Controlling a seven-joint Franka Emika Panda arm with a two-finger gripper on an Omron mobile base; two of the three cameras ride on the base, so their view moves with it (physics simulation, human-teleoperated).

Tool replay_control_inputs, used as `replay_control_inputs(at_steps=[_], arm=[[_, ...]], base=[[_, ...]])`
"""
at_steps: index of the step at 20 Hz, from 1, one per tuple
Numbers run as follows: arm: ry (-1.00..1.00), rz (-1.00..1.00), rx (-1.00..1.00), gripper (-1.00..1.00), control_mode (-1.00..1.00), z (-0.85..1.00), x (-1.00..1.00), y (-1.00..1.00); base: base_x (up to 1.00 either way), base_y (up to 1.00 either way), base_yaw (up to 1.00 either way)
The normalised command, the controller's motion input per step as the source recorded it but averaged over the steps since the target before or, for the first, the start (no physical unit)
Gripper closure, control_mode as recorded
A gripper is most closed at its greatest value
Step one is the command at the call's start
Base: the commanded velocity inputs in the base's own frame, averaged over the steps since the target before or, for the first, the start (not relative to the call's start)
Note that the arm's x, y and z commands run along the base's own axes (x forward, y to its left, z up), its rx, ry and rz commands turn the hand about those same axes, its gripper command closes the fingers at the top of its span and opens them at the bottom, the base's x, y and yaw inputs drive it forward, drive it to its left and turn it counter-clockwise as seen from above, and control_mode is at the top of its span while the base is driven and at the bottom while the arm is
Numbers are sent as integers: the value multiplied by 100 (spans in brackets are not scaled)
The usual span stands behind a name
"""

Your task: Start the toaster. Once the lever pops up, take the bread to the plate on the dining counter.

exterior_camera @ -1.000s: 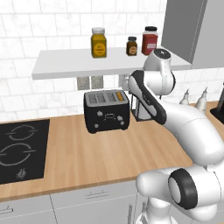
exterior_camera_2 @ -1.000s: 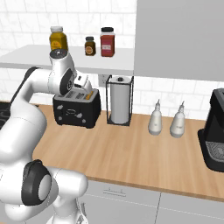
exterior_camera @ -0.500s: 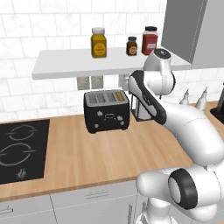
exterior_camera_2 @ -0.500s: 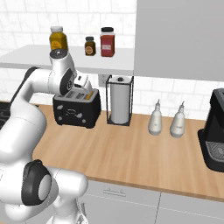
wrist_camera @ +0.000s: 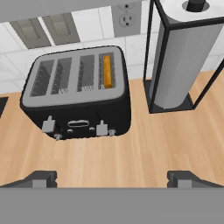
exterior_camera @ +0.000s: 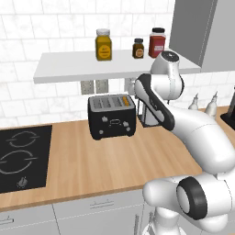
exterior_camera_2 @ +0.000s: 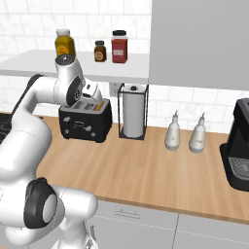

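The black toaster (wrist_camera: 78, 96) with its silver top stands on the wood worktop against the tiled wall, also seen as toaster (exterior_camera: 112, 117) and toaster (exterior_camera_2: 85, 121). An orange-brown bread (wrist_camera: 106, 71) edge shows in its rightmost slot. Two pale levers (wrist_camera: 101, 128) sit on its front face, the left one up and the right one down. My gripper (wrist_camera: 113, 179) hovers open above and in front of the toaster, with nothing between its fingers; from the right, the gripper (exterior_camera_2: 96, 99) hangs over the toaster's right end. The plate and the dining counter are out of view.
A paper towel roll in a black wire holder (wrist_camera: 181, 57) stands just right of the toaster. A shelf (exterior_camera: 69, 69) with jars hangs above. A black cooktop (exterior_camera: 20, 158) lies to the left. Two pale bottles (exterior_camera_2: 172, 136) and a coffee machine (exterior_camera_2: 238, 146) stand to the right.
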Motion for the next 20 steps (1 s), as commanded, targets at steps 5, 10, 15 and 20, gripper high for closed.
replay_control_inputs(at_steps=[5, 10, 15, 20], arm=[[0, 0, 0, -100, -100, 0, 0, 0], [0, 0, 0, -100, -100, 0, 0, 0], [0, 0, 0, -100, -100, 0, 0, 0], [0, 0, 0, -100, -100, 0, 0, 0]], base=[[0, 0, 0], [0, 0, 0], [0, 0, 0], [0, 0, 0]])
